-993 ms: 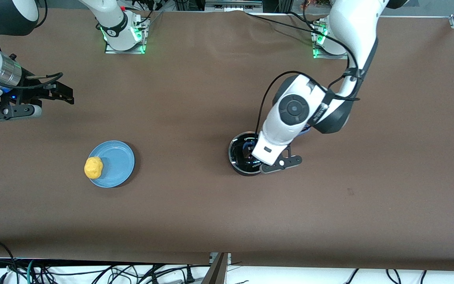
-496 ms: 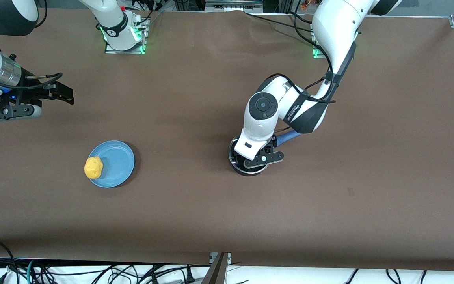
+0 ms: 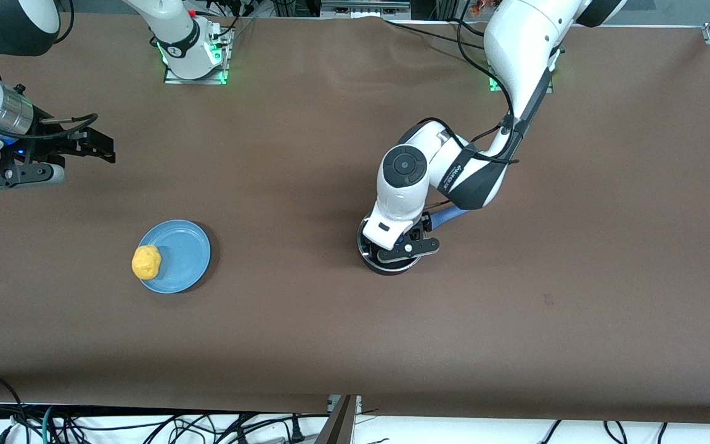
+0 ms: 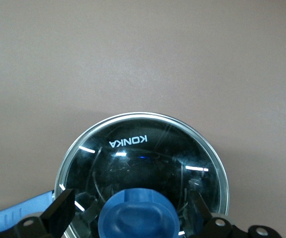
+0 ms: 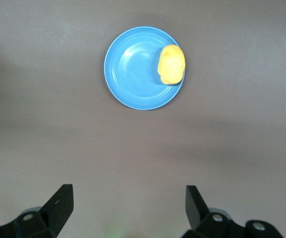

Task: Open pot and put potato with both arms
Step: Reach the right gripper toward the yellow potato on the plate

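The left gripper (image 3: 399,245) was down over the pot (image 3: 368,248), which stood near the middle of the table (image 3: 330,333), toward the left arm's end. In the left wrist view its fingers (image 4: 59,217) stood spread wide, one on each side of the lid's blue knob (image 4: 138,213), not touching it and holding nothing. The glass lid (image 4: 143,163) sat closed on the pot, and the pot's blue handle (image 3: 450,214) pointed out under the left arm.

The right gripper (image 3: 93,147) waited in the air over the table at the right arm's end, its fingers (image 5: 58,204) wide apart and empty.

The potato (image 3: 146,261) lay on the rim of the plate (image 3: 185,250), at the edge toward the right arm's end, well apart from the pot.
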`<action>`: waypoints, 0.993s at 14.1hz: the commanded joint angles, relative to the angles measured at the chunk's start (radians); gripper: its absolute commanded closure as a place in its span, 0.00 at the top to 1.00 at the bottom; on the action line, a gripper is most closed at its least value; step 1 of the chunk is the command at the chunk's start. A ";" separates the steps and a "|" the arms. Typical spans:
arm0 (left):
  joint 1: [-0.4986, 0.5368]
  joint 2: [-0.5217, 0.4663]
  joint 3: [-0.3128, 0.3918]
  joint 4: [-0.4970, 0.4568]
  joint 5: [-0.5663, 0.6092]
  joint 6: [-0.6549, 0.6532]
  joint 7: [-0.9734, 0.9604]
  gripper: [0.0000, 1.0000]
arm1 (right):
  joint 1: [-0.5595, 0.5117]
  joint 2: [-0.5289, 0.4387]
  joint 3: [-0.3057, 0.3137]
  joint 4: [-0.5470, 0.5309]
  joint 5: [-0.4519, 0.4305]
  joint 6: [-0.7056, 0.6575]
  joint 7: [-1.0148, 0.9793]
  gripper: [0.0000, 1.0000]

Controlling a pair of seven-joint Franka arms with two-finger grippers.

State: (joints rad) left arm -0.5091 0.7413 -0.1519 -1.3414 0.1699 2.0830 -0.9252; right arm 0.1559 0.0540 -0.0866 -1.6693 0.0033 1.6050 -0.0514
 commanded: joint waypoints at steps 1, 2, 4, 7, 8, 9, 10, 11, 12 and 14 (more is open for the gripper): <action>-0.019 0.020 0.009 0.021 0.031 0.008 -0.017 0.98 | -0.012 0.000 0.002 -0.027 0.012 0.019 -0.013 1.00; -0.020 0.021 0.009 0.021 0.031 0.008 -0.017 0.95 | -0.013 0.015 0.002 -0.041 0.012 0.044 -0.013 1.00; -0.020 0.020 0.009 0.024 0.031 0.008 -0.014 0.88 | -0.015 0.035 -0.004 -0.091 0.012 0.128 -0.013 1.00; -0.020 0.018 0.009 0.025 0.031 0.006 -0.008 0.78 | -0.015 0.108 -0.005 -0.113 0.012 0.220 -0.088 1.00; -0.019 0.017 0.009 0.025 0.031 0.006 -0.006 0.76 | -0.015 0.134 -0.005 -0.113 0.010 0.251 -0.097 1.00; -0.019 0.017 0.009 0.025 0.031 0.006 -0.004 0.74 | -0.015 0.167 -0.005 -0.112 0.009 0.292 -0.111 1.00; -0.019 0.015 0.009 0.025 0.033 0.006 -0.003 0.74 | -0.027 0.200 -0.005 -0.113 0.010 0.347 -0.134 1.00; -0.017 0.012 0.009 0.025 0.034 0.006 -0.001 0.69 | -0.038 0.233 -0.005 -0.113 0.010 0.393 -0.146 1.00; -0.014 0.010 0.009 0.025 0.036 0.005 0.006 0.69 | -0.045 0.266 -0.005 -0.113 0.012 0.439 -0.146 1.00; -0.009 0.004 0.009 0.027 0.036 0.003 0.025 0.69 | -0.081 0.340 -0.005 -0.115 0.014 0.531 -0.160 1.00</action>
State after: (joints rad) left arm -0.5161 0.7521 -0.1481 -1.3292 0.1724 2.0919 -0.9167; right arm 0.1144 0.3349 -0.0979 -1.7882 0.0033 2.0663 -0.1722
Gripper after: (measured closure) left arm 0.308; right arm 0.000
